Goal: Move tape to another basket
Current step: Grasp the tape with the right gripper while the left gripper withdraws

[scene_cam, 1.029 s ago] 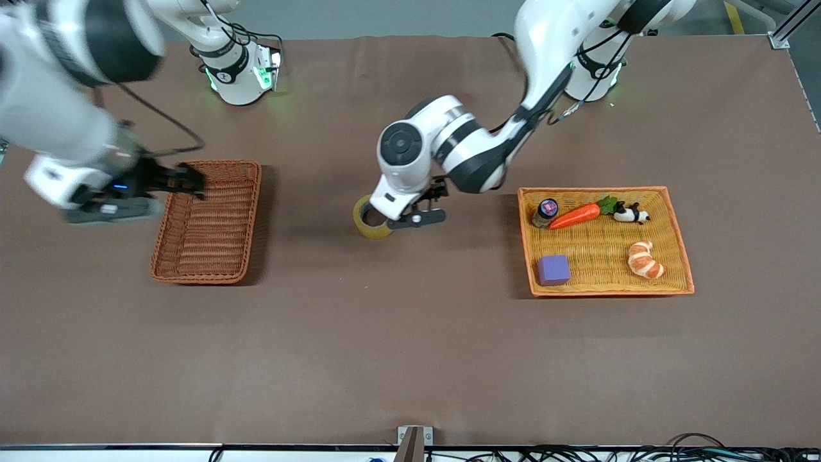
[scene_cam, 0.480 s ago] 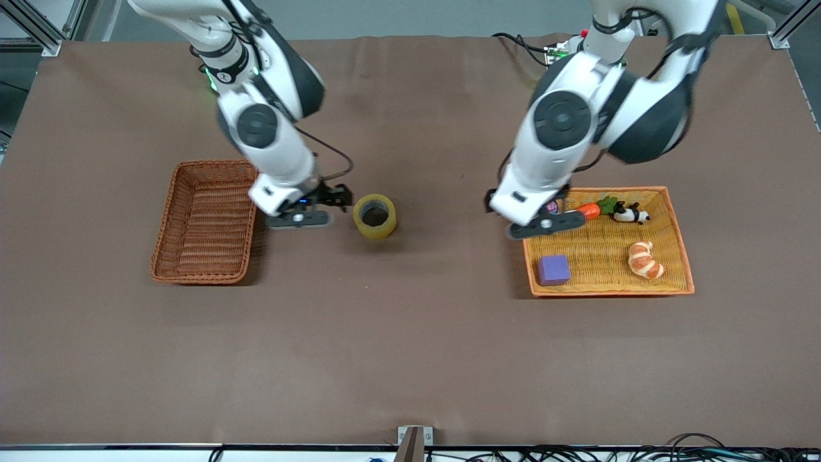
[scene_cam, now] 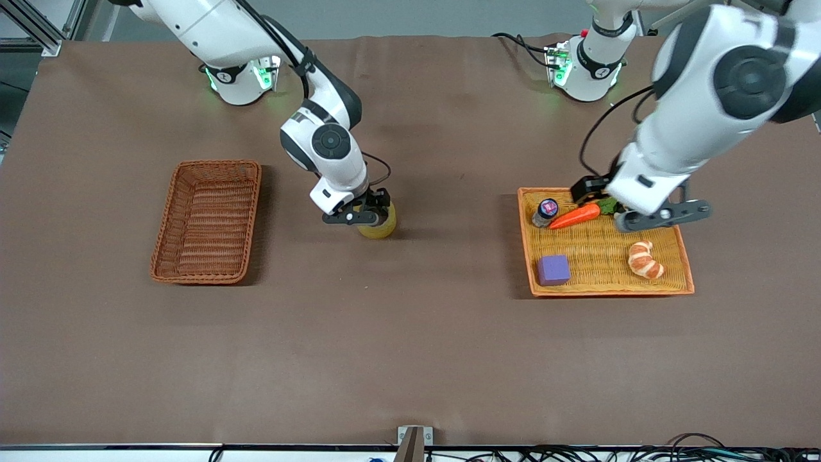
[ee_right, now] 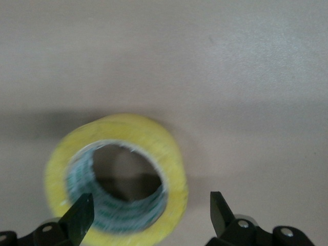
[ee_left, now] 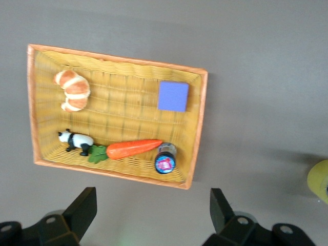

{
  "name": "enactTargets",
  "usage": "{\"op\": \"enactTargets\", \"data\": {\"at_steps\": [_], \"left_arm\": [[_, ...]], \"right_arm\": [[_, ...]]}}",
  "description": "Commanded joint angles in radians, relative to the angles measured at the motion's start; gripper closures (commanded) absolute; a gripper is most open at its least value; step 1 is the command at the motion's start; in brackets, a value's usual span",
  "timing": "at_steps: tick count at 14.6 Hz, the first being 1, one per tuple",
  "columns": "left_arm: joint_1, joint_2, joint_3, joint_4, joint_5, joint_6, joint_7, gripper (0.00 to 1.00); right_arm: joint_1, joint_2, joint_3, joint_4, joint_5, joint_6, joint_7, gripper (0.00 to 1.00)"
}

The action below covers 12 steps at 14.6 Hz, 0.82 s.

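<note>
The yellowish tape roll (scene_cam: 383, 228) lies flat on the brown table, hole up, between the two baskets. My right gripper (scene_cam: 361, 215) is open and hangs right over it. In the right wrist view the tape (ee_right: 154, 138) fills the lower part, and my right gripper (ee_right: 149, 218) has one fingertip over the roll's rim and the other past its outer edge. The dark reddish-brown basket (scene_cam: 163, 247) stands empty toward the right arm's end. My left gripper (scene_cam: 644, 215) is open and empty over the orange tray (scene_cam: 606, 292); it also shows in its own wrist view (ee_left: 152, 215).
The orange-yellow tray (ee_left: 200, 128) holds a carrot (scene_cam: 575, 216), a croissant (scene_cam: 644, 260), a purple cube (scene_cam: 553, 269), a small bottle (scene_cam: 546, 212) and a toy panda (ee_left: 76, 141). The tape's edge shows in the left wrist view (ee_left: 320, 180).
My left gripper left the tape on the table and swung back over the orange tray. My right gripper moved from beside the dark basket to over the tape. The tape stayed put.
</note>
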Motion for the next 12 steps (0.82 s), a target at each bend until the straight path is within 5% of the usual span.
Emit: {"op": "enactTargets", "data": {"at_steps": [1,3,9,10,12], "left_arm": [[0.062,-0.079,-0.009,-0.054,-0.033,-0.005,0.072,0.04],[0.084,-0.083,-0.003,-0.036,-0.031,0.001,0.134,0.03],[0.152,-0.081,0.001,0.018,-0.036,-0.007,0.245,0.00],[0.150,-0.076,-0.002,0.018,-0.028,-0.007,0.250,0.00],[0.153,-0.079,-0.003,0.016,-0.025,-0.007,0.256,0.00]], "right_arm": [[-0.019,0.013,0.006,0.006,-0.036,0.006,0.024,0.00],[-0.022,0.028,0.005,0.010,-0.037,0.007,0.024,0.04],[-0.019,0.079,0.002,0.026,-0.039,0.030,0.096,0.91],[-0.022,0.077,0.003,0.038,-0.039,0.021,0.132,1.00],[-0.030,0.074,0.005,0.052,-0.037,0.004,0.131,1.00]]}}
